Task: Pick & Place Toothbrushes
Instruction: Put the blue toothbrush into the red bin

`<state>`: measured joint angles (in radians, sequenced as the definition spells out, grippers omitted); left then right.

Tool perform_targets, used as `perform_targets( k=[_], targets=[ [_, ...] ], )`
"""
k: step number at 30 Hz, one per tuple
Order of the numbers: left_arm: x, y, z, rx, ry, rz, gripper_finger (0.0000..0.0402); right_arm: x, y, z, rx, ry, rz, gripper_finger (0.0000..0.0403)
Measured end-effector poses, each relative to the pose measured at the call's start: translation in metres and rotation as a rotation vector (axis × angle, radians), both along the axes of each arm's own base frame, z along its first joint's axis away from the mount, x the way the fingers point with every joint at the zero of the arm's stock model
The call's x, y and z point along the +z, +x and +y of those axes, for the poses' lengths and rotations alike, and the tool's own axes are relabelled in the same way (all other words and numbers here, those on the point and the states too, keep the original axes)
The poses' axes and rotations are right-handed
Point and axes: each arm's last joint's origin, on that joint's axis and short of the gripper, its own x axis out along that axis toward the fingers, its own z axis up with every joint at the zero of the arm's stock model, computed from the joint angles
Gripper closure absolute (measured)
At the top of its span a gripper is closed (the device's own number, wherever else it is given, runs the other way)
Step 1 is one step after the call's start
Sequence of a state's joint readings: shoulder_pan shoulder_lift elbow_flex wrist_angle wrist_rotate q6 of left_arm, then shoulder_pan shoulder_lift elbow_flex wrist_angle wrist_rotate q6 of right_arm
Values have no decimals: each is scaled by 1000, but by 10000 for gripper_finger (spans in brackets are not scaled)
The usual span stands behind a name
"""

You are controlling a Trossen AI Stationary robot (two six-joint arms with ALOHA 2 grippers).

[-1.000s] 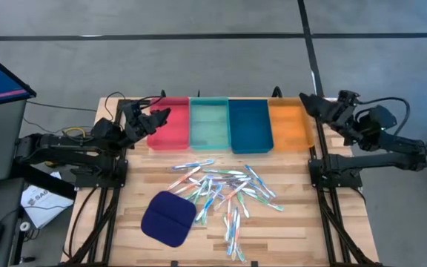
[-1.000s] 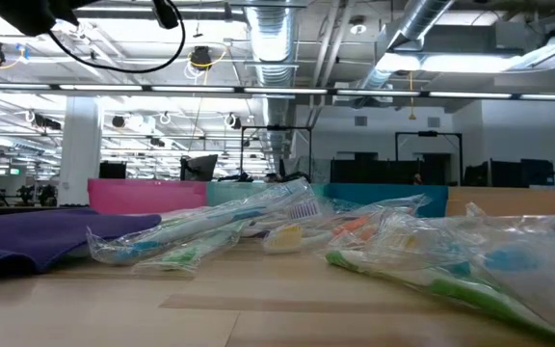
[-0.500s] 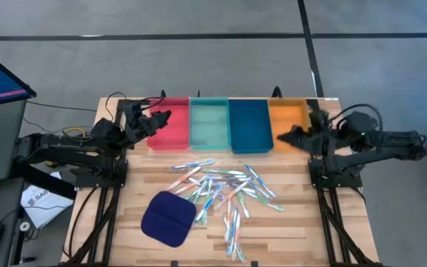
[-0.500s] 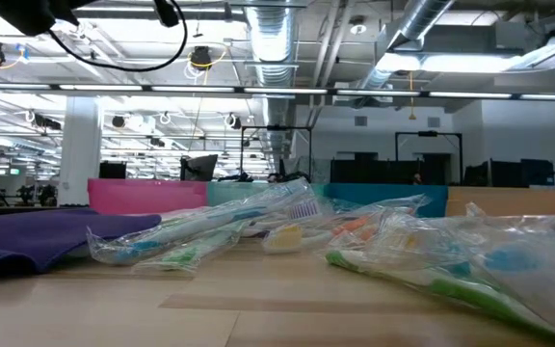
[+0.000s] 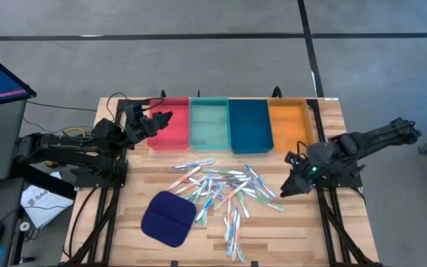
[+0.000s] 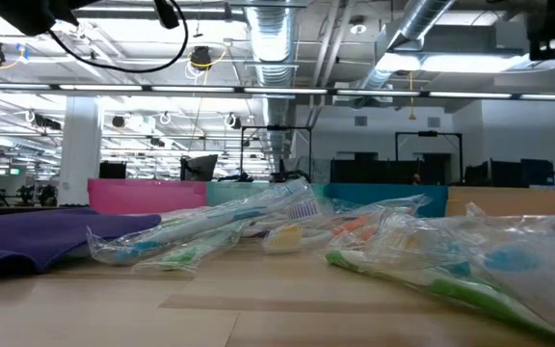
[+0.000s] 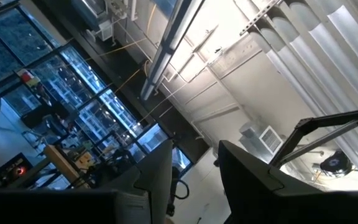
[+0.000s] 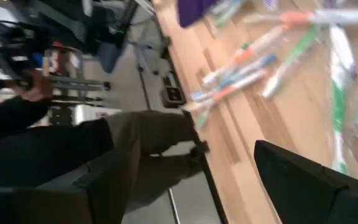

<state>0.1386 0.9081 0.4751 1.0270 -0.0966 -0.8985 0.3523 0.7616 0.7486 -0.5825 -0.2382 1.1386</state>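
Several toothbrushes (image 5: 224, 189) in clear wrappers lie in a loose pile on the middle of the wooden table (image 5: 295, 230); the low view shows them close up (image 6: 258, 217). My right gripper (image 5: 288, 190) hangs open just right of the pile, slanting down, with nothing between its fingers (image 8: 196, 149). The right wrist view shows toothbrushes (image 8: 253, 62) ahead of it. My left gripper (image 5: 159, 119) waits open above the red tray's left end, pointing upward at the ceiling (image 7: 194, 155).
Four trays stand side by side along the far edge: red (image 5: 170, 137), teal (image 5: 209, 126), blue (image 5: 249, 127), orange (image 5: 288, 127). A dark blue pad (image 5: 169, 217) lies at the near left of the pile. A seated person's dark clothing (image 8: 42, 143) shows beyond the table's edge.
My right gripper has swung from beside the orange tray at the far right corner toward the table's near edge and down, stopping at the right of the toothbrush pile. It has tipped from pointing upward to slanting down, and stays open. The toothbrushes have not moved.
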Motion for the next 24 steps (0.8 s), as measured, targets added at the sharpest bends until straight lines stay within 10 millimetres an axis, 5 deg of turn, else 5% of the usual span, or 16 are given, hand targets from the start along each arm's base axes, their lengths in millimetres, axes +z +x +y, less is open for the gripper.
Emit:
perform_targets(
  k=[10,15,24],
  targets=[
    [28,19,-18,-103,234,338,275,-10,4,7,20,-21,97,92],
    [37,20,-17,-87,288,591,275,-24,0,3,-48,-38,292,92],
    [32,24,-18,-117,233,651,275,-42,7,3,-314,-62,519,92]
  ],
)
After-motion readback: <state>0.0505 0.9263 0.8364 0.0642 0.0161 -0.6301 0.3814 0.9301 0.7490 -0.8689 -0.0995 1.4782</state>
